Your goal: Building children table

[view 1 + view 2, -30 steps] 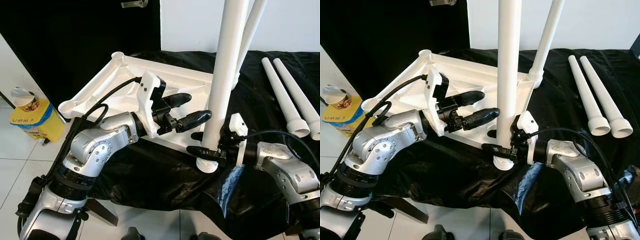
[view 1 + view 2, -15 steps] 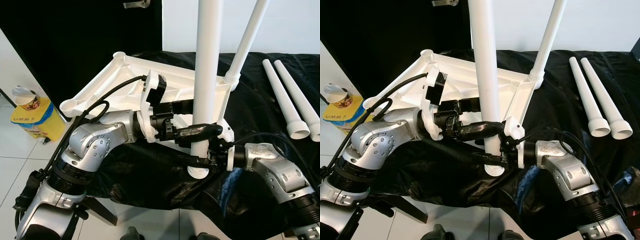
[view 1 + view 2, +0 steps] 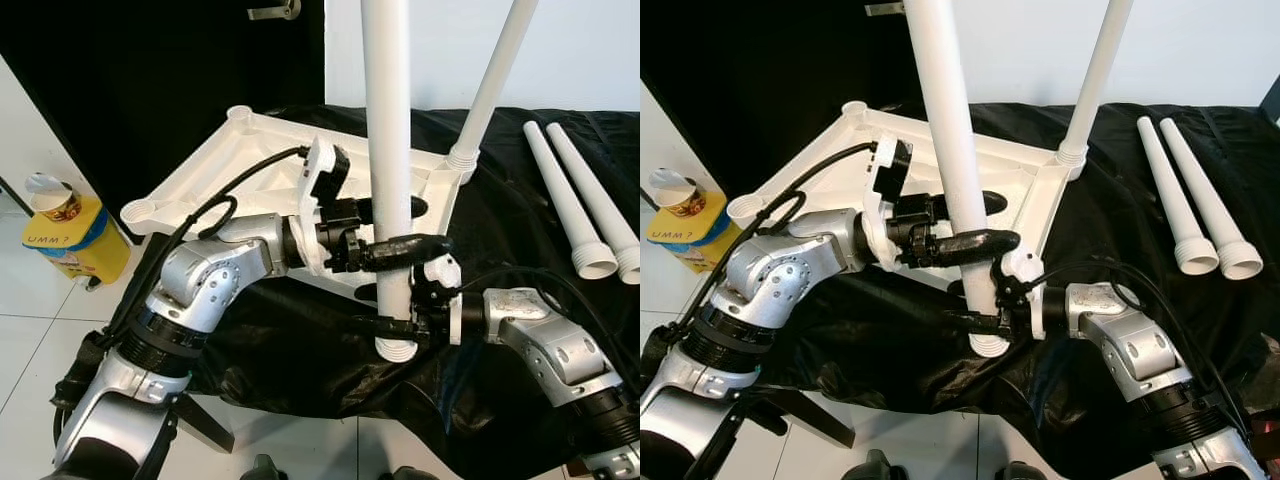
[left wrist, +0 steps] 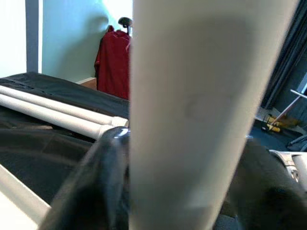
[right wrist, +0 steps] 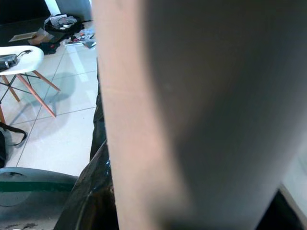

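Two grippers [image 3: 392, 228] [image 3: 392, 318] clasping table leg [image 3: 388, 120], upright

Black-draped table [image 3: 520, 150], cloth hanging over the near edge toward a white tiled floor [image 3: 30, 320]. Lying on the cloth: an upturned white tabletop frame [image 3: 250, 150] and, well apart to the right, two loose white legs [image 3: 580, 210] side by side.

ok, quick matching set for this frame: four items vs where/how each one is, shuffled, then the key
1. held table leg
2. installed leg
3. two spare legs
4. yellow box

A. on the floor, with a cup on top
B. lying on the black cloth
C. gripped by both left gripper and right gripper
D. standing in a corner of the upside-down tabletop

Pairs: 1-C, 2-D, 3-B, 4-A
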Tool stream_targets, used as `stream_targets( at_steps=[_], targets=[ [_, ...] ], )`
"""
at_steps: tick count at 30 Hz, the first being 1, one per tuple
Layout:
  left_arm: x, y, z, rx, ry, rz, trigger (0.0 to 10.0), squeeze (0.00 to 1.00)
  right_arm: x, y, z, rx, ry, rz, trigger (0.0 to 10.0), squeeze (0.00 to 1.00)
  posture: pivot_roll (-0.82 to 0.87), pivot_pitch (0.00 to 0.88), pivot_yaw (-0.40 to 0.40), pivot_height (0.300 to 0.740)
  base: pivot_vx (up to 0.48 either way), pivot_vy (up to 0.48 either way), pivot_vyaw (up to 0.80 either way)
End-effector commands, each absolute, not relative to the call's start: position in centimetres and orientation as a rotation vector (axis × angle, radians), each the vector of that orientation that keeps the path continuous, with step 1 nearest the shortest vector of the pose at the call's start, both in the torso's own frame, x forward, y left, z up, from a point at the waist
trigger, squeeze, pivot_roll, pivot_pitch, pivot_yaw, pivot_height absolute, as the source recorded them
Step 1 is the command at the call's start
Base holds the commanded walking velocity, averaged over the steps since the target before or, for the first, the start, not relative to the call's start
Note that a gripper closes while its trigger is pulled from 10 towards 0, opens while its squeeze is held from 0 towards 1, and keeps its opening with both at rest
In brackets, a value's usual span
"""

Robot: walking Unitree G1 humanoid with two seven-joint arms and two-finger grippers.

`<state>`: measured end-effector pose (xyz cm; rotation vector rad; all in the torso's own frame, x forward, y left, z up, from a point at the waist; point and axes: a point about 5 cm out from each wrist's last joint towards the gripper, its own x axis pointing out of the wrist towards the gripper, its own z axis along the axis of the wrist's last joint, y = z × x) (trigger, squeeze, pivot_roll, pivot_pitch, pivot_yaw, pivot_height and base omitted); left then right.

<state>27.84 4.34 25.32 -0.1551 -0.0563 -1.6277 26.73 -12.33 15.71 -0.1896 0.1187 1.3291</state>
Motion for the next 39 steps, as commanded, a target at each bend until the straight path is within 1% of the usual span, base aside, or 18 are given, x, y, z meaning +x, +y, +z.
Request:
stream_targets(
  at_steps=[1,10,14,15,16,19,22,23,26,28,29,31,32,35,39],
  targets=[
    [27.7,4.6,26.1,-0.127,-0.104,-1.695,0.0,0.00,27.0,-12.5,16.1,-0.202,0.107,1.327,10.0,0.00,0.01,0.027,-0.006,0.740,0.000,0.000,0.00],
    [28.4,4.9,26.3,-0.099,-0.120,-1.658,0.0,0.00,27.4,-13.0,16.2,-0.212,0.101,1.294,10.0,0.00,0.01,0.034,-0.004,0.740,0.000,0.000,0.00],
    [28.7,5.1,26.6,-0.076,-0.131,-1.618,0.0,0.00,27.7,-13.2,16.4,-0.207,0.079,1.252,10.0,0.00,0.01,0.040,-0.002,0.740,0.000,0.000,0.00],
    [29.0,5.1,26.6,-0.050,-0.125,-1.577,10.0,0.00,27.9,-13.2,16.6,-0.201,0.064,1.234,10.0,0.00,0.01,0.044,0.000,0.740,0.000,0.000,0.00],
    [29.4,5.0,26.9,-0.045,-0.115,-1.531,10.0,0.00,28.2,-13.2,16.9,-0.191,0.045,1.211,10.0,1.00,0.01,0.047,0.001,0.740,0.000,0.000,0.00],
    [29.9,5.0,27.1,-0.045,-0.104,-1.482,10.0,0.00,28.4,-13.3,17.1,-0.180,0.026,1.188,10.0,1.00,0.01,0.047,0.001,0.740,0.000,0.000,0.00],
    [30.1,4.9,28.2,-0.040,-0.145,-1.442,10.0,0.00,28.7,-13.3,17.6,-0.175,-0.004,1.164,10.0,1.00,0.01,0.049,0.003,0.740,0.000,0.000,0.00],
    [30.5,4.8,28.8,-0.031,-0.162,-1.389,10.0,0.00,29.0,-13.3,18.0,-0.166,-0.027,1.134,10.0,1.00,0.01,0.052,0.004,0.740,0.000,0.000,0.00],
    [30.7,4.7,29.2,-0.025,-0.171,-1.351,10.0,0.00,29.2,-13.3,18.3,-0.159,-0.042,1.114,10.0,1.00,0.01,0.052,0.004,0.740,0.000,0.000,0.00],
    [31.9,4.4,30.0,0.039,-0.172,-1.204,10.0,0.00,30.4,-13.5,19.1,-0.153,-0.078,0.997,10.0,1.00,0.01,0.058,0.006,0.740,0.000,0.000,0.00],
    [32.4,4.3,30.2,0.053,-0.164,-1.149,10.0,0.00,30.9,-13.7,19.4,-0.148,-0.094,0.939,10.0,0.93,0.01,0.059,0.005,0.740,0.000,0.000,0.00],
    [32.7,4.3,30.3,0.061,-0.158,-1.116,10.0,0.00,31.2,-13.8,19.6,-0.144,-0.104,0.902,10.0,0.93,0.01,0.059,0.005,0.740,0.000,0.000,0.00],
    [33.2,4.2,30.7,0.032,-0.133,-1.069,10.0,0.00,31.7,-13.7,19.8,-0.135,-0.115,0.847,10.0,0.00,0.02,0.061,0.004,0.740,0.000,0.000,0.00],
    [34.3,4.1,31.8,-0.004,-0.114,-0.967,10.0,0.00,32.6,-13.2,20.3,-0.101,-0.153,0.705,10.0,0.00,0.01,0.062,0.001,0.740,0.000,0.000,0.00],
    [34.7,3.8,32.7,-0.016,-0.143,-0.896,10.0,0.00,32.9,-12.2,20.6,-0.067,-0.183,0.643,10.0,0.00,0.01,0.062,-0.001,0.740,0.000,0.000,0.00]
  ],
)
